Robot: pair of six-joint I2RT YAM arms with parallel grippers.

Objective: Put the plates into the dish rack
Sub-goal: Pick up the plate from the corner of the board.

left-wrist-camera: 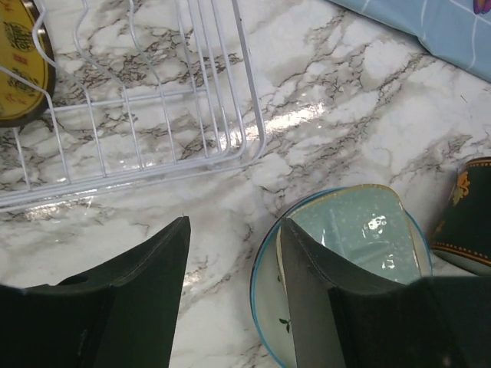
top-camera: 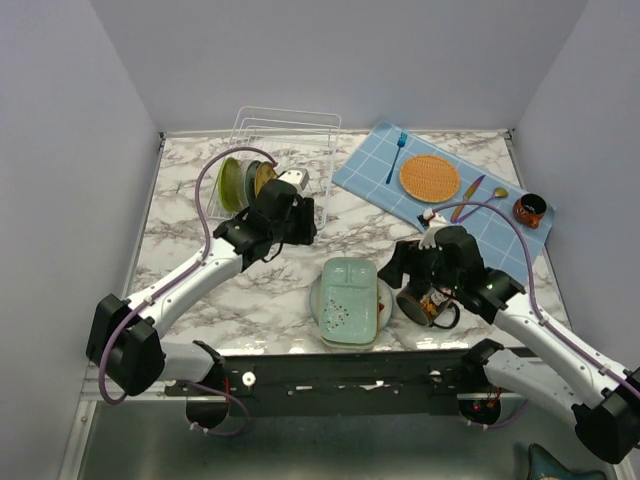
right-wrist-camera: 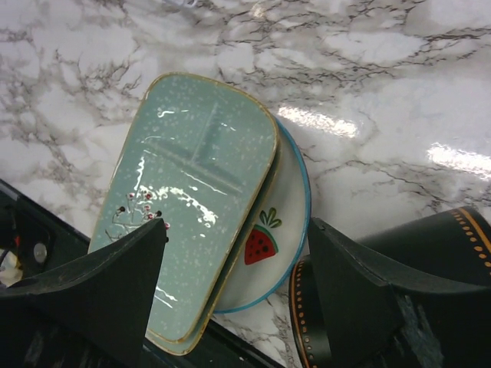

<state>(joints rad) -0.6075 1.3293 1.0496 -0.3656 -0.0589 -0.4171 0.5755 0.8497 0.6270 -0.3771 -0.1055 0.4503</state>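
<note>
— Where are the plates?
— The mint-green rounded-square plate [top-camera: 348, 298] lies on the white watermelon-slice round plate [right-wrist-camera: 270, 230]. The other plates [top-camera: 238, 183] stand on edge in the white wire dish rack [top-camera: 295, 133].
— Grippers?
— The left gripper [left-wrist-camera: 234, 224], near the rack, is part open and the right gripper [right-wrist-camera: 236, 230], by the stack, is spread wide; both are empty.

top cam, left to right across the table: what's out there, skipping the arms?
dish rack → mint-green plate → orange woven mat → small dark cup
</note>
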